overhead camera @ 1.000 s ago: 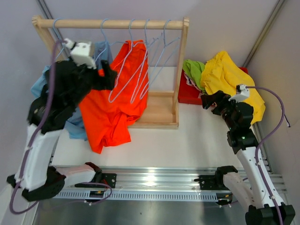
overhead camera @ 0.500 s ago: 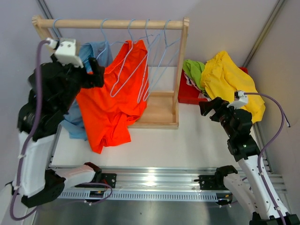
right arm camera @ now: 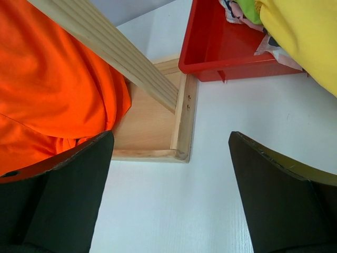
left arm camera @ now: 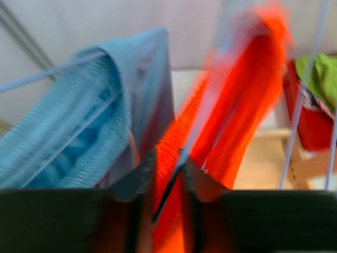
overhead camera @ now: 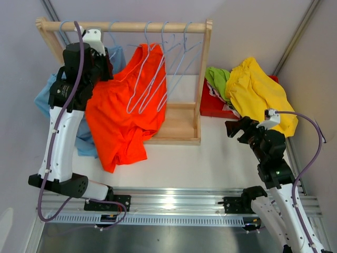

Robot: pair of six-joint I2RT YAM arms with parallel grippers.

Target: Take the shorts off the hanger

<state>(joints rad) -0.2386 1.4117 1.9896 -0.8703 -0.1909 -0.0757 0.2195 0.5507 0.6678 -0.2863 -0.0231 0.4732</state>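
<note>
Your left claw [overhead camera: 105, 62] is up high, just under the rail [overhead camera: 126, 26]. It sits between the blue shorts [overhead camera: 46, 97] and the orange shorts [overhead camera: 126, 113]. Both shorts hang from wire hangers [overhead camera: 174, 58] on that rail. The blue ones are on the claw's left and the orange ones on its right.

The left wrist view is blurry. It shows the two fingers [left arm camera: 139, 182] close together with a thin gap. A thin dark line sits in that gap. You cannot tell if the claw is holding anything. The top view does not show the gap at all.

Your right claw [overhead camera: 235, 128] is well above the tabletop [overhead camera: 210, 163], near the red bin [overhead camera: 213, 108]. It is spread wide and holds nothing. The yellow shorts [overhead camera: 258, 87] lie over the bin, and the green shorts [overhead camera: 217, 78] lie beside them, well apart from this claw.

The right wrist view shows a bit of patterned cloth [right arm camera: 231, 6] in the bin under the yellow. It also shows the rack's wooden base [right arm camera: 147, 126], with the orange shorts hanging down to it.
</note>
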